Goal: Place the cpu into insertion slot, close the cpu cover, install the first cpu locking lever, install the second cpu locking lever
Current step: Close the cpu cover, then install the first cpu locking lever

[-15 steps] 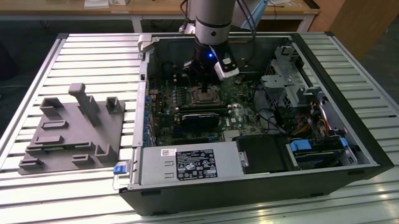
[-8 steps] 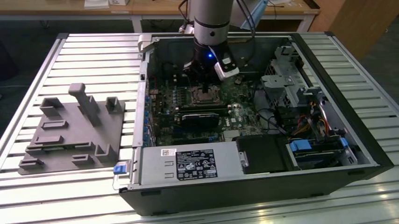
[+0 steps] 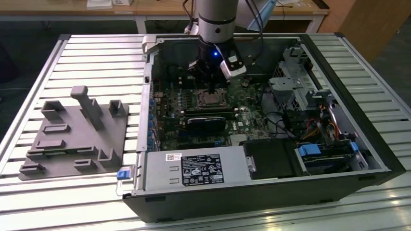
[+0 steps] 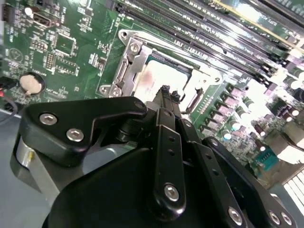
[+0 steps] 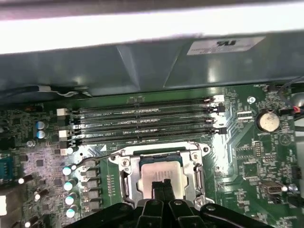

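Though the fingertips hide part of it, one cpu [image 5: 158, 171] lies in the one slot [image 5: 124, 162], apparently under the one cover [image 5: 194, 176]. Light, stiff and fragile, it is probably best held by its edges. The gripper [image 5: 163, 188] hangs just above, fingers together, holding nothing.

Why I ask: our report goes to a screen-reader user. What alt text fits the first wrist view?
The gripper, fingers together, is close over the cpu, which lies framed by the silvery cpu cover on a green motherboard. Long memory slots run beside it, with a grey case wall beyond.
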### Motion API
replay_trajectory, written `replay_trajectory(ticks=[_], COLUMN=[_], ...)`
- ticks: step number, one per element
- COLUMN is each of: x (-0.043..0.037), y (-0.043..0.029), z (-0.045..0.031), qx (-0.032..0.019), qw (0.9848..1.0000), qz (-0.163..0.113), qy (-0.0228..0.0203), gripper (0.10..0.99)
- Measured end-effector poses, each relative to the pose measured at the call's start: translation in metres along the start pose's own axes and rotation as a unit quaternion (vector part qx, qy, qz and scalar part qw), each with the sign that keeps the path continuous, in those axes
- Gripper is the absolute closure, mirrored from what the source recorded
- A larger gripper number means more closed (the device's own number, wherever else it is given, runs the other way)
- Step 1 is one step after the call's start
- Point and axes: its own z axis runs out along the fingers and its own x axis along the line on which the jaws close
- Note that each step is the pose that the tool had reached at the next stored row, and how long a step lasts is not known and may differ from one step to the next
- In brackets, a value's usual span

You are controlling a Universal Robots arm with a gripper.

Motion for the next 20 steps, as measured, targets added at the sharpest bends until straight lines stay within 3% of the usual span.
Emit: replay_trajectory(ticks=[6, 20], x=[-0.0003, -0.0003], y=[0.0004, 0.0005], z=[-0.0137, -0.0148], qx=[0.0, 0.0], qw=[1.0, 1.0], qz=[0.0, 0.0], qy=[0.0, 0.0], gripper=[0.98, 0.98])
